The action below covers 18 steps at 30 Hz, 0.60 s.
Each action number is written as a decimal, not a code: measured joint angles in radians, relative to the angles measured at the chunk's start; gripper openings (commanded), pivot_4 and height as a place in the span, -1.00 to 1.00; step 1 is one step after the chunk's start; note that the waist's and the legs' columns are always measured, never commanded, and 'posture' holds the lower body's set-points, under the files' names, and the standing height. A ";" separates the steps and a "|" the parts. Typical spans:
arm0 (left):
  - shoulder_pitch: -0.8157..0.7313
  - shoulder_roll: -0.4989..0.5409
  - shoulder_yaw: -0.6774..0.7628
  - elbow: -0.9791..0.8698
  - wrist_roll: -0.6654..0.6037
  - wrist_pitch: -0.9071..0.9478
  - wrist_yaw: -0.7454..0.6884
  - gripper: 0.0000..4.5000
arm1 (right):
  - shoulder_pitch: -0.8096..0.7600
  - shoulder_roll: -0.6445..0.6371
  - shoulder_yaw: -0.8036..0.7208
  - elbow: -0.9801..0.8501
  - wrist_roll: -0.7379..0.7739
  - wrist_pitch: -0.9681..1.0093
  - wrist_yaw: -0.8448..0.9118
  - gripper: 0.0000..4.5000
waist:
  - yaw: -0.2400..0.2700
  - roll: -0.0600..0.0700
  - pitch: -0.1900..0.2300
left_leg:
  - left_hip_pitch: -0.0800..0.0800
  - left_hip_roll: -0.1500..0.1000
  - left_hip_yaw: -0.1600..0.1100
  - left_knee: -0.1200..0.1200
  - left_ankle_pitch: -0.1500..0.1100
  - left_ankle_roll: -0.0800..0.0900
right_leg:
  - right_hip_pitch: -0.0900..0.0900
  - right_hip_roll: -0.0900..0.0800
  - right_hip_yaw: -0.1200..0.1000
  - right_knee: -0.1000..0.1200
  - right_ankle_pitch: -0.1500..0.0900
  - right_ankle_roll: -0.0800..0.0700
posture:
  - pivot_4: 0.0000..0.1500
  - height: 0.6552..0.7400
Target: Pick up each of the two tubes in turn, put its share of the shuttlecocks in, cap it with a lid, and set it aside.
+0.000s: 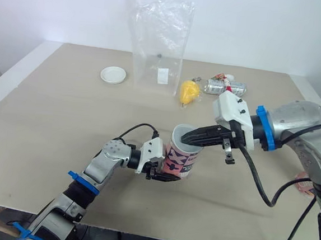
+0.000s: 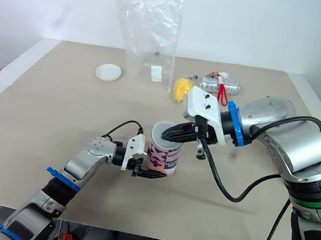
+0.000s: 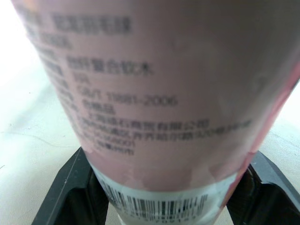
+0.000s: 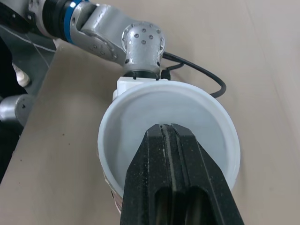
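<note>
A: Left gripper (image 1: 164, 175), what have you got?
B: Your left claw is pinching the pink tube (image 1: 181, 158). One black finger (image 3: 70, 187) sits on each side, low down by the barcode end, spread just as wide as the tube.
A: Where's the tube?
B: Near the front middle of the table (image 1: 54, 116), roughly upright with the white-lidded end up, leaning a little. Can't tell if its base touches the table.
A: Right gripper (image 4: 171, 133)?
B: Your right claw has its fingers pressed together. The tips are over the middle of the tube's white lid; can't tell if they touch it.
A: Other stuff?
B: A white lid (image 1: 113, 74) lies at the back left, well apart from the tube. A clear plastic bag (image 1: 159, 41) stands beside it, then a yellow item (image 1: 189, 91) and a can (image 1: 225, 87).
</note>
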 measured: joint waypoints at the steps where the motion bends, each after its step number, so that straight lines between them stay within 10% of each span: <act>1: 0.000 0.000 0.000 0.005 0.000 0.000 0.001 0.22 | -0.022 0.001 0.014 0.000 -0.005 0.036 -0.001 -0.97 | -0.001 0.000 -0.001 | 0.002 0.000 0.000 -0.001 0.000 0.000 | 0.002 0.000 0.000 0.000 -0.001 -0.001 | 1.00 1.00; 18: 0.004 0.000 0.013 0.021 -0.010 0.015 0.009 0.22 | -0.148 0.112 0.073 0.118 -0.031 0.236 -0.010 -0.97 | -0.009 -0.006 -0.010 | 0.005 0.002 0.002 -0.001 0.000 -0.001 | 0.003 0.000 0.000 0.000 -0.002 -0.006 | 1.00 1.00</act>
